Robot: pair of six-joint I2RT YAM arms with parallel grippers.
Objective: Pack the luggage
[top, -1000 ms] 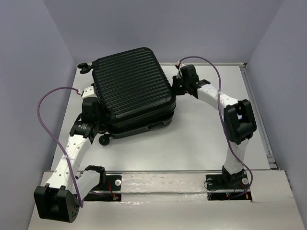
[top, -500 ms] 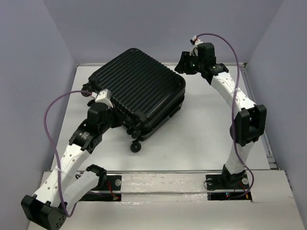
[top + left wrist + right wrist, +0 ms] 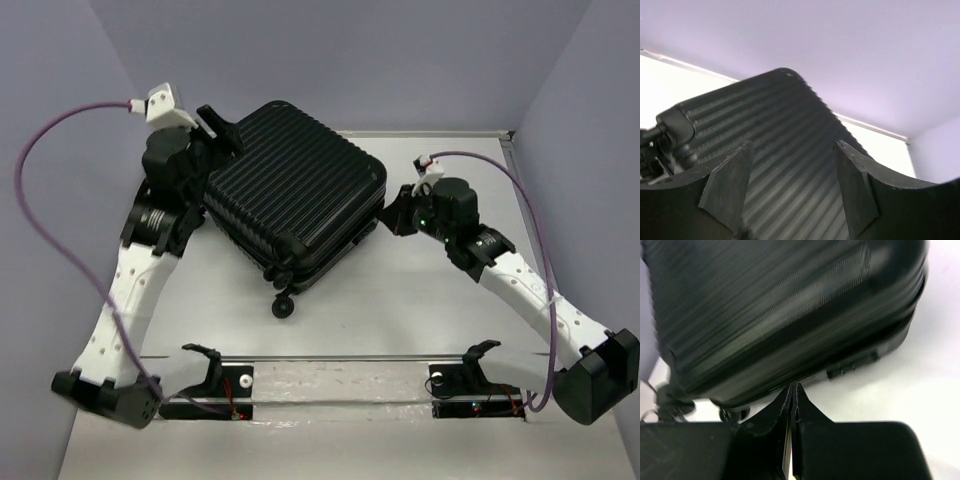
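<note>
The luggage [image 3: 292, 195], a large black ribbed hard-shell suitcase, lies flat and closed in the middle of the table, turned cornerwise, with a caster wheel [image 3: 284, 307] at its near corner. My left gripper [image 3: 222, 128] is raised over the case's far left corner. In the left wrist view it [image 3: 792, 185] stands open, and the ribbed shell [image 3: 770, 115], the table and the walls show beyond its fingers. My right gripper [image 3: 386, 214] is at the case's right side. It [image 3: 794, 386] is shut, with its tips against the seam between the two shells [image 3: 805, 315]. Nothing shows between them.
Purple walls enclose the white table [image 3: 430, 300] on three sides. A metal rail [image 3: 340, 380] with the arm mounts runs along the near edge. A small black latch block [image 3: 852, 365] sits on the case's side, just right of my fingertips in the right wrist view.
The case turned cornerwise early in the second, then stayed put. My left arm rose from the case's near left side to its far left corner and opened. My right arm rose to the right side and shut.
</note>
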